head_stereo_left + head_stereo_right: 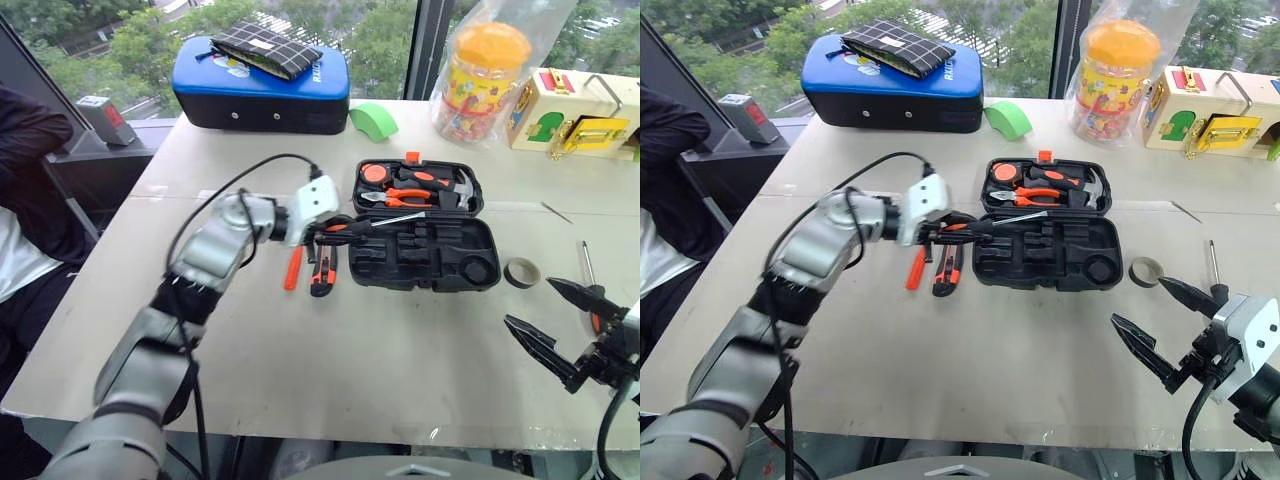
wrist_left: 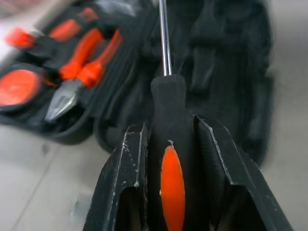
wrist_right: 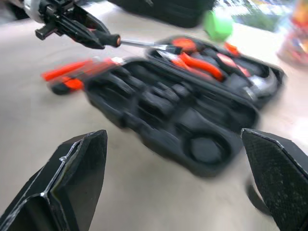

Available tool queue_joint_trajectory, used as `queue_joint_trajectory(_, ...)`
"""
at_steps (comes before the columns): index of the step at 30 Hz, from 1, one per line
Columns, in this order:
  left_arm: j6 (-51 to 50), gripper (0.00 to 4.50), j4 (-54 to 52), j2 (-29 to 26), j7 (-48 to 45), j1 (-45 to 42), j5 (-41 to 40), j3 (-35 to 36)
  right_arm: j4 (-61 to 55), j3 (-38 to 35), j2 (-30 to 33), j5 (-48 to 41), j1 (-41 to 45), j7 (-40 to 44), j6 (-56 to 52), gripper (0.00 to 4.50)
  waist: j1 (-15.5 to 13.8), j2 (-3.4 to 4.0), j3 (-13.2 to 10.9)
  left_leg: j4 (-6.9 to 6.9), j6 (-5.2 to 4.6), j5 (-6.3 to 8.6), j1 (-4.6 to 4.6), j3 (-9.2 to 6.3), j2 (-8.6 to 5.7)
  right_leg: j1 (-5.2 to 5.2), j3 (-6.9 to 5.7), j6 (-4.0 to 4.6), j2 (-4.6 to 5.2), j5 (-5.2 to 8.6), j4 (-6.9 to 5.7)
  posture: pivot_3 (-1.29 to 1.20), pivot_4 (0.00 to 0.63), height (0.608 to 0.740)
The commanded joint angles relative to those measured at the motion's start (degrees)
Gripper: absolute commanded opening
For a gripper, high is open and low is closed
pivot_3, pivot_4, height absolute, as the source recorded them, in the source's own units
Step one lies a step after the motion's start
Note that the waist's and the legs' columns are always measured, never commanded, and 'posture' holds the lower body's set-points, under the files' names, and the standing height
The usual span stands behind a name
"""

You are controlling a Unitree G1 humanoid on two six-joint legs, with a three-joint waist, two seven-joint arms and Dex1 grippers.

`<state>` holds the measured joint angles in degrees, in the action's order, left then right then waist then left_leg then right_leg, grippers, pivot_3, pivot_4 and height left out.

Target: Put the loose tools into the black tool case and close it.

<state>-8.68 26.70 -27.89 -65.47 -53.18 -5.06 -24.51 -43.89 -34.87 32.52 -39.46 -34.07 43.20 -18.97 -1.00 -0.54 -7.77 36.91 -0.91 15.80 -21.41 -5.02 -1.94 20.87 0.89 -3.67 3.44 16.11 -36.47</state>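
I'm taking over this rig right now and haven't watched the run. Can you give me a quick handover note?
Left hand: shut on a black-and-orange screwdriver, held above the open black tool case, shaft pointing across it.
Right hand: open, holding nothing, near the table's front edge, on the right.
Out of the case: thin orange screwdriver and utility knife left of the case; tape roll and another screwdriver to its right.
Done: one screwdriver picked up. The front half's slots look unfilled.
Left: seat the held screwdriver, load the four others, close the case.
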Motion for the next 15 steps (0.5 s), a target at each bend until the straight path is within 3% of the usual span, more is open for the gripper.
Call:
queue_joint_trajectory(1,13.57,0.84,16.83,6.51,-0.63,-8.82,6.86,-3.19,-4.63,-3.08,-0.66,-2.11,-1.38,-2.41,0.28,4.5,0.16,-0.01,0.0,0.08,-0.01,0.01,-0.16,-0.04,0.01,0.08,-0.06,-0.01,-0.01,0.0,0.0,0.0,0.15,0.74)
queue_joint_trajectory(7,22.95,0.84,36.36,13.83,4.21,-17.32,14.39,-3.85,-10.08,-3.52,-0.07,-4.48,-2.61,-6.9,-2.1,4.5,1.38,-0.1,-0.06,0.27,-0.21,0.12,-0.21,-0.01,0.0,0.19,0.07,-0.12,-0.01,0.06,-0.23,0.0,0.15,0.74)
queue_joint_trajectory(15,25.59,0.84,44.0,13.14,6.51,-20.44,18.31,-1.73,-13.11,-3.1,-0.67,-5.29,-4.06,-10.56,-2.97,4.5,1.66,-0.18,-0.1,0.36,-0.21,0.12,-0.21,-0.02,0.04,0.23,0.09,-0.13,-0.05,0.06,-0.38,0.0,0.15,0.74)
